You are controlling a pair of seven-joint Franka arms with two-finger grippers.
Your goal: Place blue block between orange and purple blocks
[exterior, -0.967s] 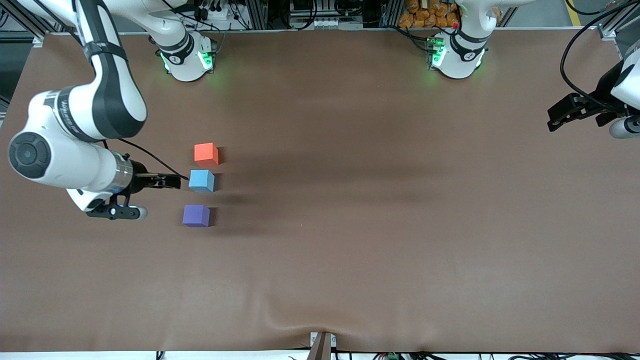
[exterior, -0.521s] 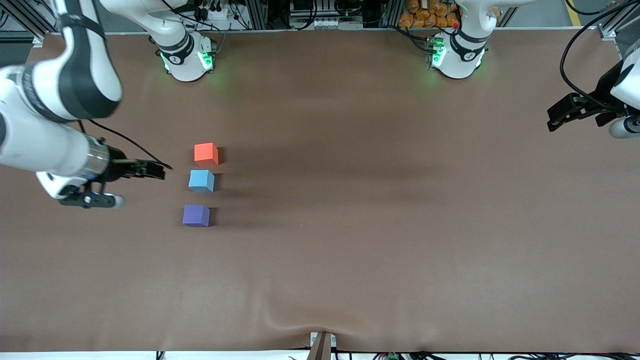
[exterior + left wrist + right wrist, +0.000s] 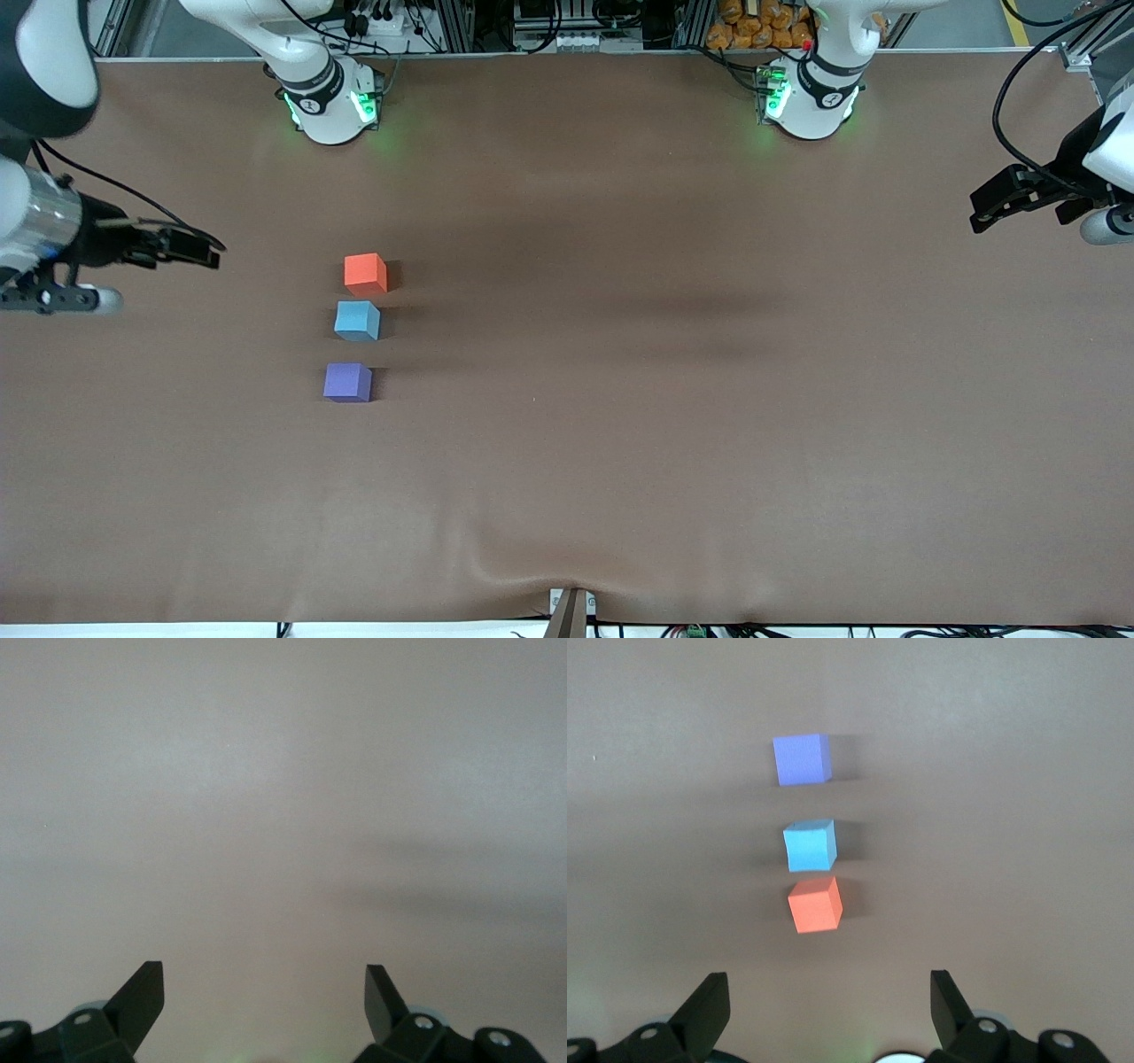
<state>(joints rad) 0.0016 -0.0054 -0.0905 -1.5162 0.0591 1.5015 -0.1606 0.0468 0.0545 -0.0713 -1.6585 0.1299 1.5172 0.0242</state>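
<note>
The light blue block [image 3: 357, 320] sits on the table between the orange block [image 3: 365, 273], farther from the front camera, and the purple block [image 3: 347, 382], nearer to it. The three form a short line with small gaps. My right gripper [image 3: 209, 252] is open and empty, over bare table toward the right arm's end, well apart from the blocks. Its wrist view shows the orange [image 3: 815, 904], blue [image 3: 810, 844] and purple [image 3: 802, 758] blocks ahead of the open gripper [image 3: 826, 988]. My left gripper [image 3: 982, 211] waits open and empty at the left arm's end [image 3: 264, 979].
The brown table cover [image 3: 673, 425] has a small wrinkle at the edge nearest the front camera. The two arm bases [image 3: 330, 102] stand along the edge farthest from it. The left wrist view shows only bare cover [image 3: 283, 815].
My right gripper has drawn back from right beside the blue block toward the right arm's end of the table. The three blocks and the left arm have not moved.
</note>
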